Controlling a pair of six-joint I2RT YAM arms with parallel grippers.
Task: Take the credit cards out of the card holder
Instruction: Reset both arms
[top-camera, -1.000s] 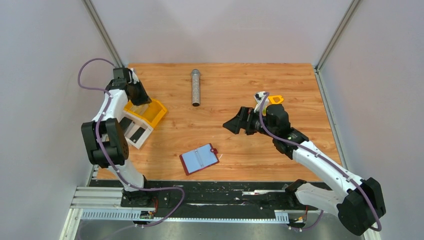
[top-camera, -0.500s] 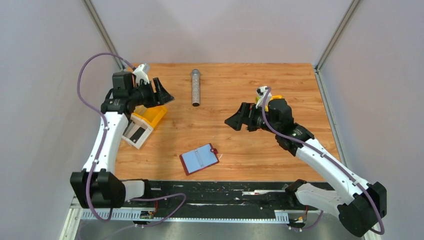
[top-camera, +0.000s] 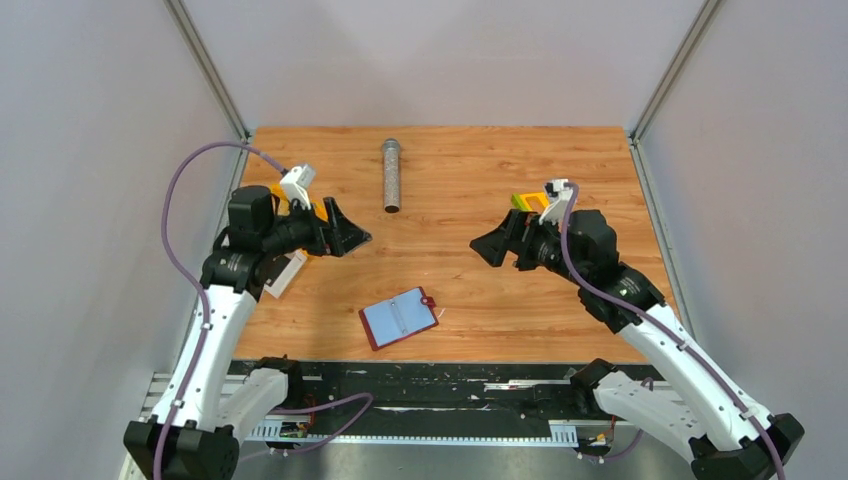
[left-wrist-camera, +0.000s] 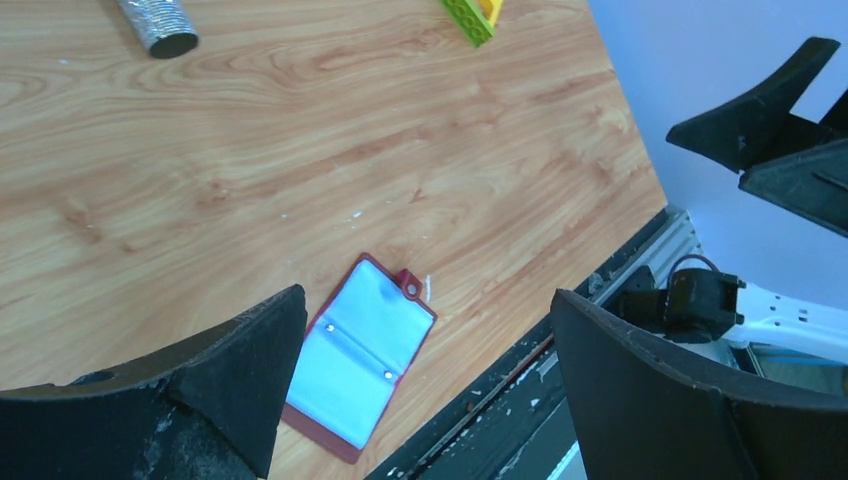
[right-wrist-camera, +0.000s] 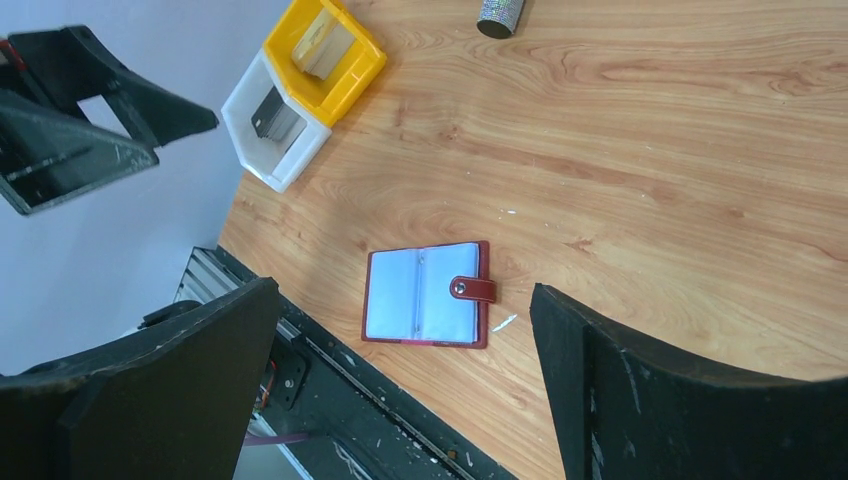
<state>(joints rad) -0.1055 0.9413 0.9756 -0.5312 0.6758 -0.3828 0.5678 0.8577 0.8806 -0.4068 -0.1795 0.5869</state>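
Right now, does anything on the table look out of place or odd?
Nothing damaged or spilled. The dark-red folding card holder lies open and askew, its blue-grey pockets looking empty; small white specks dot the wooden table beside it.

Two cards (right-wrist-camera: 322, 48), two trays (right-wrist-camera: 352, 88), one card holder (right-wrist-camera: 425, 293)

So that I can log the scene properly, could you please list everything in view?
card holder: one, dark red with light blue pockets, lying open near the table's front edge
credit cards: two; tan-gold card in the yellow tray, dark grey card in the white tray
yellow tray: one, left edge of table
white tray: one, against the yellow tray
metal tube: one, silver, far centre
toy block: one, green and yellow, right side
table: one, wood grain
left fingers: two, black, open, empty
right fingers: two, black, open, empty
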